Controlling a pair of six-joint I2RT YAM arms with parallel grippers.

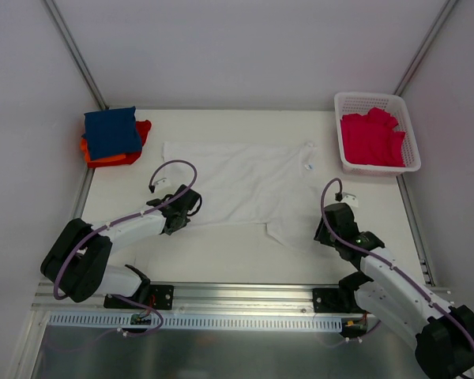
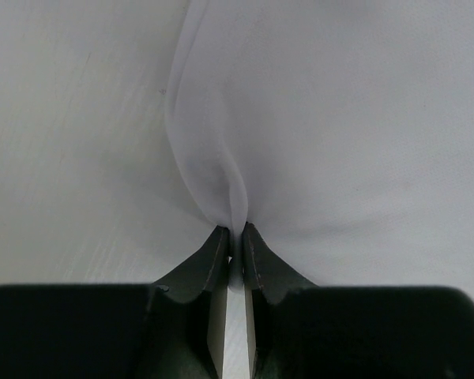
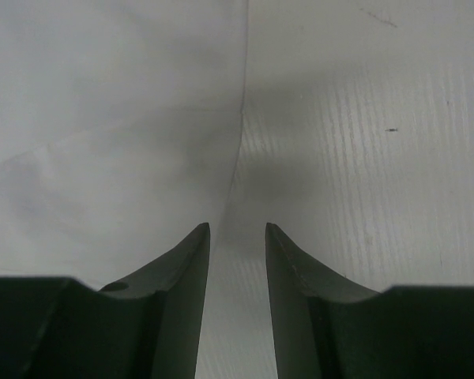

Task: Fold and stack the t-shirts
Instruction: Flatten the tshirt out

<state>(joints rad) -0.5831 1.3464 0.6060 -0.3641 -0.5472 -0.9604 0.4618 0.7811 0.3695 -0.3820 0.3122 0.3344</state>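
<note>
The left claw (image 2: 235, 237) is pinched tight on a raised fold of the white shirt (image 1: 245, 181), which lies spread across the middle of the table (image 1: 221, 257). The right claw (image 3: 237, 230) stands narrowly parted and empty, low at the shirt's near right edge. At far left the navy shirt (image 1: 110, 130) sits on the orange-red one (image 1: 118, 159). The crimson shirts (image 1: 371, 140) lie in the basket (image 1: 377, 98).

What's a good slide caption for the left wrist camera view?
Left gripper shut on a pinched ridge of the white t-shirt, with bare table beside it.
</note>
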